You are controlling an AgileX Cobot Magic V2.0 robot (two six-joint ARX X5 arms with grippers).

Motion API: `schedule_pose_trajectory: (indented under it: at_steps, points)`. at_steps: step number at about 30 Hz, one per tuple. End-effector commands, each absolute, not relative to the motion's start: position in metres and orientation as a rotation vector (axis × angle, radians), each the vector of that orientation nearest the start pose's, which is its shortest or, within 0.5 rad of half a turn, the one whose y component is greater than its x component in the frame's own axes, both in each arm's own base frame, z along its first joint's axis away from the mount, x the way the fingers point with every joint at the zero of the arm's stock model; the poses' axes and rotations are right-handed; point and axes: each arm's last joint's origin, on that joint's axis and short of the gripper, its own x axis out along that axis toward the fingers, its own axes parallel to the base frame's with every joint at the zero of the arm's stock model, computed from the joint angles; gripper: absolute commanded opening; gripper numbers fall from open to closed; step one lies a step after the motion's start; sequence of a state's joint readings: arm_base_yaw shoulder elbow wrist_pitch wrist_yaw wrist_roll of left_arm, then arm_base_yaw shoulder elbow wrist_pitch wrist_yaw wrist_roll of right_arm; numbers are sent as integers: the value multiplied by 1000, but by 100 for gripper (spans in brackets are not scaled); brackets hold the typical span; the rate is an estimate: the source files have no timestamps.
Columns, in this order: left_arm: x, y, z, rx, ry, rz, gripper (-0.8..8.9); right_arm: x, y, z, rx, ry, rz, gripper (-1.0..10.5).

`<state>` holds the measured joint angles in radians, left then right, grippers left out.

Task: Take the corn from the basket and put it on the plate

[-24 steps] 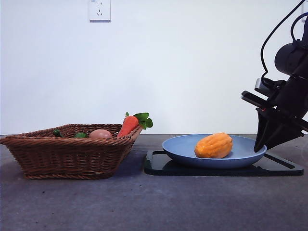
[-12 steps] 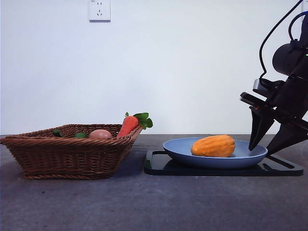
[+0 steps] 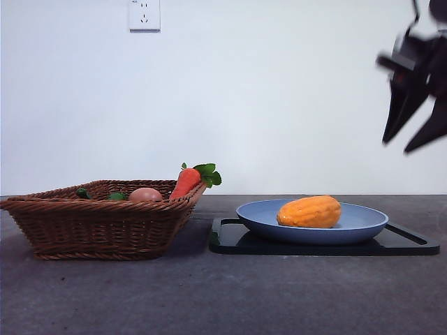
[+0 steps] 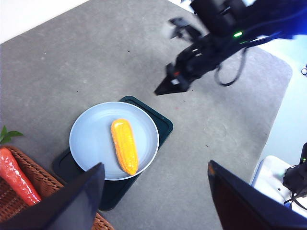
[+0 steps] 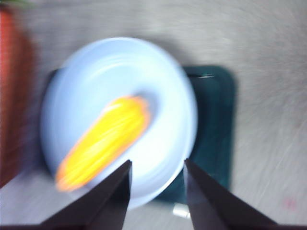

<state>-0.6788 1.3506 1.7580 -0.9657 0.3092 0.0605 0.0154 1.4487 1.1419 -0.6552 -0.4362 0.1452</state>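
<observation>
- We see the brown woven wicker basket (image 3: 98, 216) unchanged, holding the red-orange carrot (image 3: 186, 183).
- The round light-blue plate (image 3: 363, 225) sits on the flat black tray (image 3: 412, 244).
- The right gripper (image 3: 417, 122), jaws apart and empty, has risen well above the plate.
- The left gripper (image 4: 153, 203) hangs spread open.
- The orange-yellow ribbed corn (image 3: 309, 211) lies on the plate, turned a little.

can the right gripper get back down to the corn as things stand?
Probably yes. The right gripper hangs open, high beside the plate, and the corn lies uncovered on it with nothing over or around it. The left gripper is off near the basket.
</observation>
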Motion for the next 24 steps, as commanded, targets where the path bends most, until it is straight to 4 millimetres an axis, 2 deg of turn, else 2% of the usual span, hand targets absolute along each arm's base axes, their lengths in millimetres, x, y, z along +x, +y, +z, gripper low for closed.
schedule_pose_trajectory:
  at_steps: [1,7,12,17,24]
  points:
    - [184,-162,468,159,522,-984,350,270,22,299,293,933,428,180]
    - [182,-160,464,168,572,-981,333,204,37,333,215,960,548,179]
    - [180,-158,459,180,635,-976,212,163,45,348,158,939,628,159]
    - [178,-157,456,190,670,-974,-3,144,47,358,104,868,682,-2]
    - [178,-157,456,188,670,-974,8,140,46,360,94,852,689,3]
